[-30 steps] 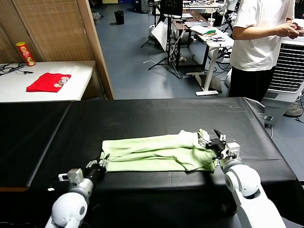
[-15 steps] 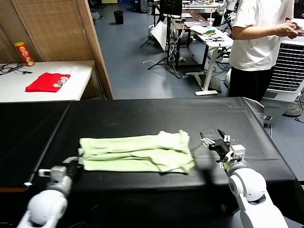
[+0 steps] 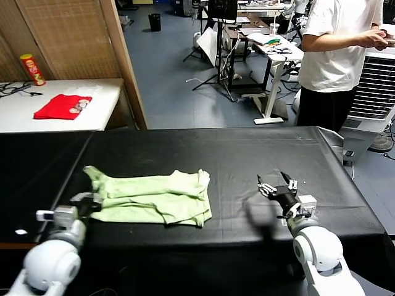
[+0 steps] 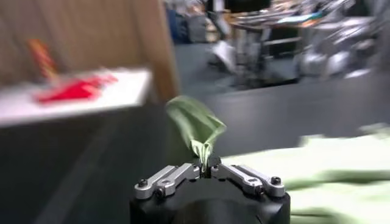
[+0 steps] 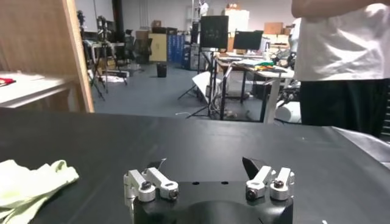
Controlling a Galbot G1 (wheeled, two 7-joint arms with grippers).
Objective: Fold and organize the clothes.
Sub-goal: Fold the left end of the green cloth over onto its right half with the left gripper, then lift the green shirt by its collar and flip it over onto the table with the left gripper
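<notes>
The clothes are one pale mint-green shirt [image 3: 151,197], lying folded and rumpled on the left half of the black table [image 3: 247,154]. My left gripper [image 3: 86,200] is at the shirt's left edge and is shut on a pinch of its fabric. In the left wrist view that fabric [image 4: 196,125] stands up from the closed left gripper [image 4: 206,165]. My right gripper [image 3: 278,185] hovers open over bare table, well to the right of the shirt. In the right wrist view the right gripper [image 5: 204,167] holds nothing, and the shirt [image 5: 30,182] lies far off to the side.
A red cloth [image 3: 62,106] and a chips can [image 3: 32,69] sit on a white side table [image 3: 105,98] at the back left. A wooden panel [image 3: 80,37] stands beside it. A person in a white T-shirt [image 3: 339,55] stands behind the table's right corner.
My left gripper has moved left with the shirt's edge and dragged the whole shirt left across the table. The right gripper stays at the right, open, and the shirt is now away from it.
</notes>
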